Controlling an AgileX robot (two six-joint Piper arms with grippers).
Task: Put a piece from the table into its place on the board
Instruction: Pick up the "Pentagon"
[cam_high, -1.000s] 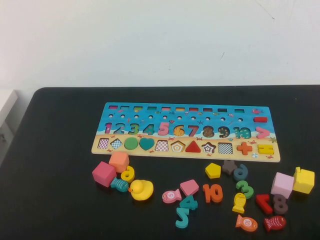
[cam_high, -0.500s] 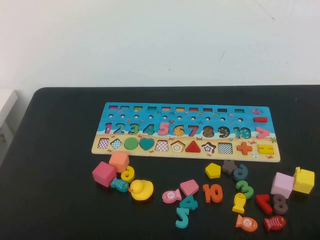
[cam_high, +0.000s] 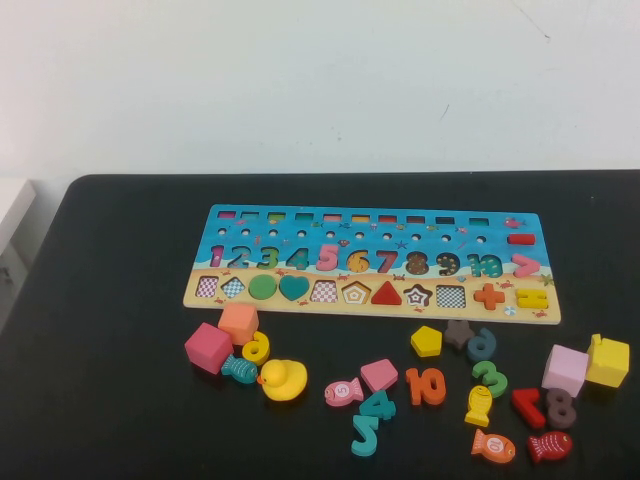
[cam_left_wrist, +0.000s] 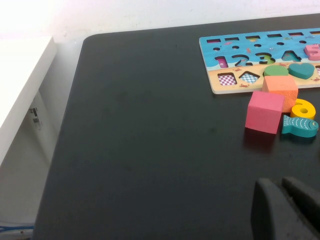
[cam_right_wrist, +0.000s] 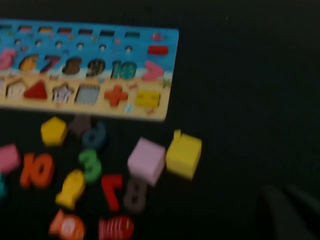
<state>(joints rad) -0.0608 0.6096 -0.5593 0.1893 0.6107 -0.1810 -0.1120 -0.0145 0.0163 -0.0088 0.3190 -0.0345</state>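
Note:
The yellow pentagon piece (cam_high: 426, 341) lies flat on the black table (cam_high: 120, 420) just in front of the board (cam_high: 200, 298), among loose numbers. It also shows in the right wrist view (cam_right_wrist: 53, 131). The board's pentagon slot (cam_high: 355, 293) is empty. Neither arm shows in the high view. My left gripper (cam_left_wrist: 281, 181) is shut and empty over bare table, to the left of the pink cube (cam_left_wrist: 265, 111). My right gripper (cam_right_wrist: 282, 190) is shut and empty over bare table, to the right of the yellow cube (cam_right_wrist: 183, 153), well clear of the pentagon.
Loose pieces lie in front of the board: pink cube (cam_high: 208, 347), orange cube (cam_high: 238, 323), yellow duck (cam_high: 282, 379), orange 10 (cam_high: 426, 385), fish, numbers, lilac cube (cam_high: 565, 369), yellow cube (cam_high: 607, 360). A white shelf (cam_left_wrist: 20, 85) stands beyond the table's left edge.

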